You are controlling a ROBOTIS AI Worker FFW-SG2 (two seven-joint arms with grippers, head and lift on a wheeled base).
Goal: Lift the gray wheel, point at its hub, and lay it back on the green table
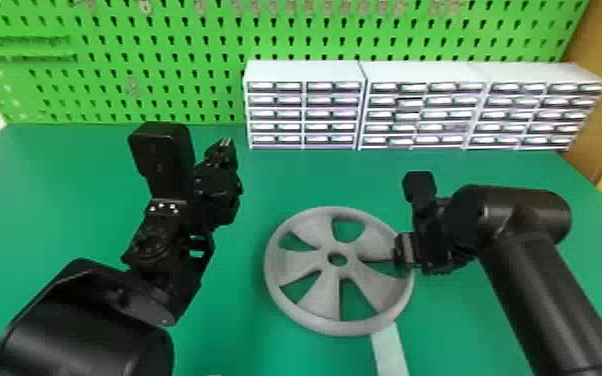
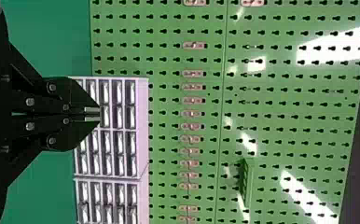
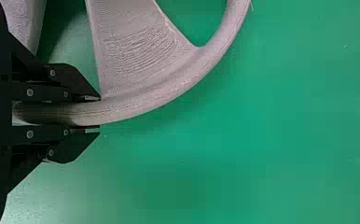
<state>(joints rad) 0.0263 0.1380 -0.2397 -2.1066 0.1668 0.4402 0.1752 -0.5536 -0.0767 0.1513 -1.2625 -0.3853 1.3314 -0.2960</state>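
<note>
Between the jaws of my right gripper [image 1: 399,259], I see the wheel [image 1: 322,300] as matt, plastic-looking stuff, its spoke rough with fine ridges beside the jaws, its rim smoother. Those jaws look matt black, with shiny metal screws [image 3: 30,134]. Around them, the table [image 1: 65,200] looks smooth with a soft sheen. Beyond my left gripper's [image 1: 225,144] jaws, the drawers [image 2: 107,140] look like plastic with glossy fronts, and the pegboard [image 2: 271,116] gives me bright, glossy reflections.

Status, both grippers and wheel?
Left gripper shut, empty. Right gripper shut on rim of gray wheel. Pale strip at wheel's near edge, doesn't look in the way.
</note>
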